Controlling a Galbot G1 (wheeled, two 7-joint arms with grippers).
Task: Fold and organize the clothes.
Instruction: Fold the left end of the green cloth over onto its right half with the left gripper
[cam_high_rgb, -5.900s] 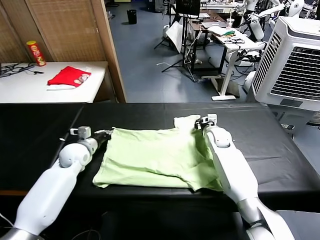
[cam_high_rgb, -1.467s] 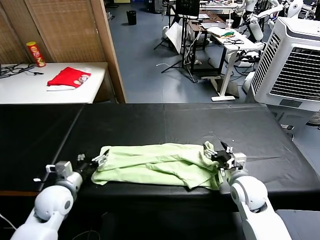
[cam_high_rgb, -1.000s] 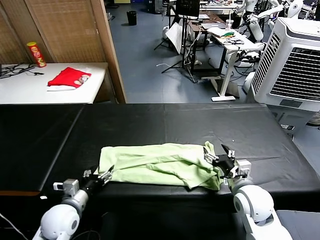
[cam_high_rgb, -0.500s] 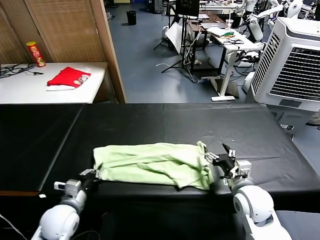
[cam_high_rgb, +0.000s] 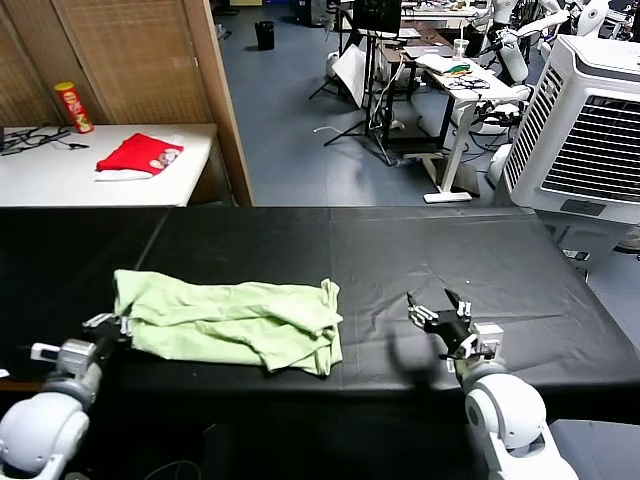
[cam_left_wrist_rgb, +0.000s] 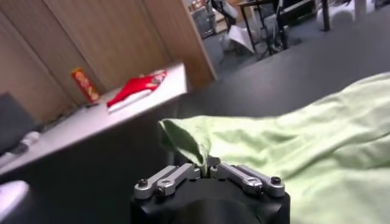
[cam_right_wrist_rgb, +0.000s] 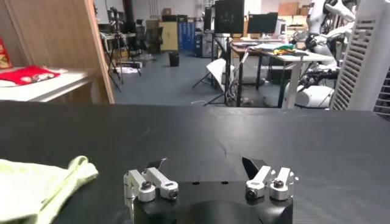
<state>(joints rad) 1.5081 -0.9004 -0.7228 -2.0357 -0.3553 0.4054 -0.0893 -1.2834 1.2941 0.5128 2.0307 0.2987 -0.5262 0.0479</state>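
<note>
The left gripper (cam_high_rgb: 108, 325) pinches the bunched pale green T-shirt (cam_high_rgb: 230, 322) at its nine o'clock edge on the black surface (cam_high_rgb: 300, 245). At three o'clock, the right gripper (cam_high_rgb: 437, 313) hovers spread, empty.

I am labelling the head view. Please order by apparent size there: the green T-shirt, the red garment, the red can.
1. green T-shirt, largest.
2. red garment.
3. red can, smallest.
The T-shirt lies nearer the camera than the other two, so true sizes of T-shirt and red garment may differ less than they appear.
</note>
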